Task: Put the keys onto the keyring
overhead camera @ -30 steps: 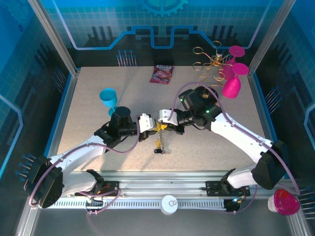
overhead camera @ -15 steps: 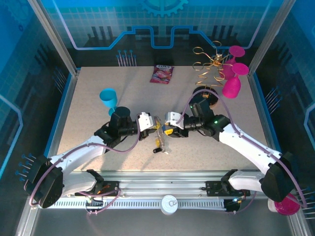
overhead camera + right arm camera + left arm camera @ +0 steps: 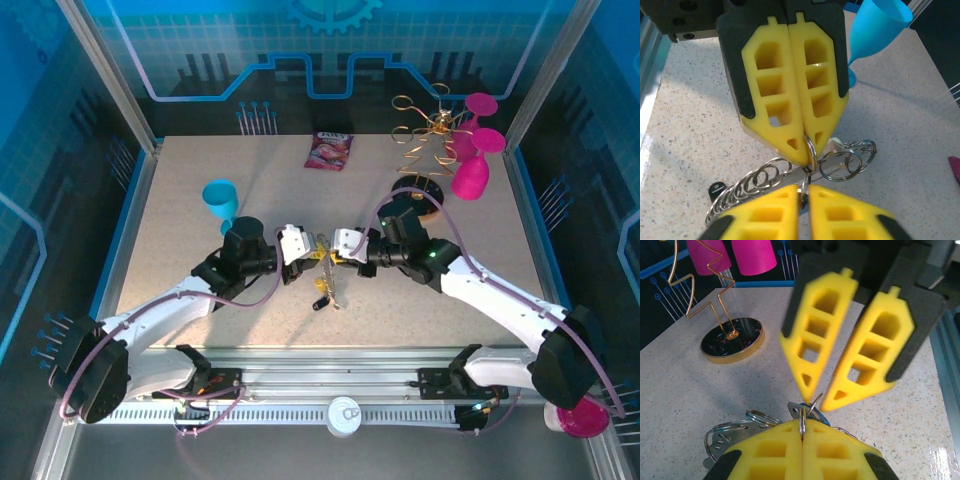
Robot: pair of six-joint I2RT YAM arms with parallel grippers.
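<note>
My left gripper [image 3: 802,432] is shut on a silvery split ring, the keyring [image 3: 802,421], which stands edge-on between its pads. From it hangs a bunch of linked rings [image 3: 747,187] and a flat metal tag [image 3: 725,440], clear of the table. A black-headed key [image 3: 317,303] hangs at the bunch's low end, and a blue piece [image 3: 832,421] shows behind the ring. My right gripper [image 3: 804,194] faces the left one tip to tip, with its jaws closing on a small ring [image 3: 805,186] of the same bunch. Both grippers meet at the table's middle [image 3: 325,256].
A gold wire rack [image 3: 425,135] on a round dark base [image 3: 732,340] stands at the back right beside two pink goblets [image 3: 470,175]. A blue cup [image 3: 222,200] is behind the left arm. A pink packet [image 3: 330,150] lies at the back.
The right gripper opened and drew back a little to the right, then returned to the left gripper and is now closing on the bunch. The left gripper stayed shut on the ring.
</note>
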